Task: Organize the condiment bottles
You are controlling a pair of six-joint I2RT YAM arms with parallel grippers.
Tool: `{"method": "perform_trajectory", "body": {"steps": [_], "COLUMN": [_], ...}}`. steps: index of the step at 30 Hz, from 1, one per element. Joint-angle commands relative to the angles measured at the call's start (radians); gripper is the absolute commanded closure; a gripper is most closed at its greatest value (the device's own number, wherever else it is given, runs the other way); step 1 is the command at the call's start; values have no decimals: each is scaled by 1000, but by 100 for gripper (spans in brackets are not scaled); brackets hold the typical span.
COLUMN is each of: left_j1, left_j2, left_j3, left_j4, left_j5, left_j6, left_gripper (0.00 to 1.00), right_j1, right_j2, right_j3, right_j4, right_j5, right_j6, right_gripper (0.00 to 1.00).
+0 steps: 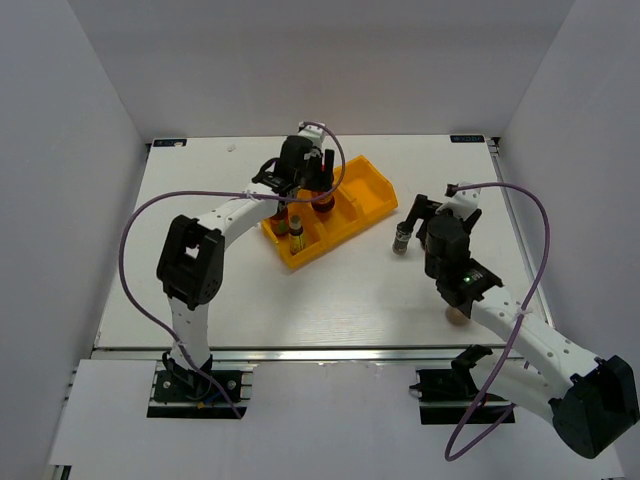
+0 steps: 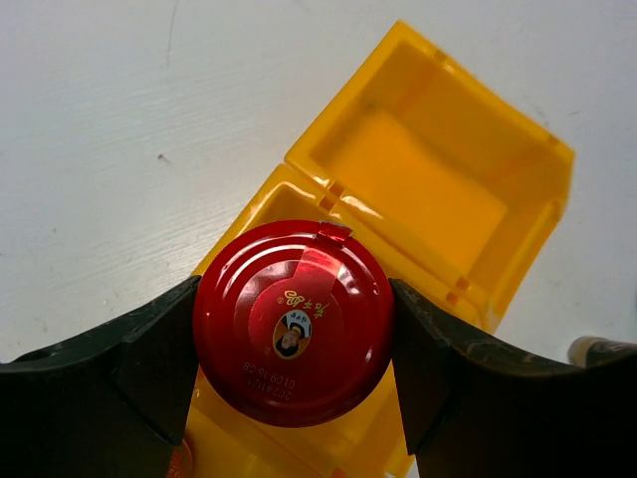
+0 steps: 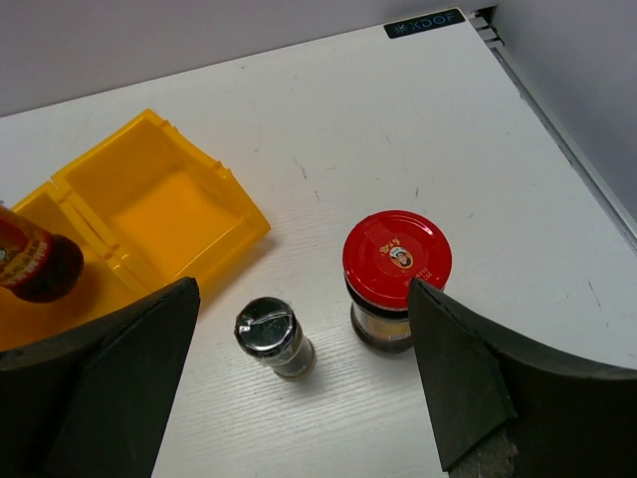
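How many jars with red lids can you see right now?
2. One red-lidded jar is gripped by the left hand above the yellow tray; the other jar stands on the table before the open right hand. The arms could hide more.

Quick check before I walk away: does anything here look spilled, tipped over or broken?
Nothing spilled or broken shows. The yellow tray sits askew on the table, and a red-lidded jar and a dark-lidded jar stand upright outside it.
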Motion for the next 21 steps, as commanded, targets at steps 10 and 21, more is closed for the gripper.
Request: {"method": "perform_trajectory", "body": {"steps": [10,21], "left_j1": [-31,-35], "left_j2": [-1,55], "left_j3": [52,78], "left_j4": [161,155], "left_j5": [-126,-189], "left_j6": [69,75], "left_gripper": [85,70], "right_j1": [-53,-65], "right_j2": [-9,-15], "right_j3": [-4,-1], "right_j4": [12,0], "right_j5": [-32,-22], "right_j6": [25,17], "right_gripper": [11,11]}}
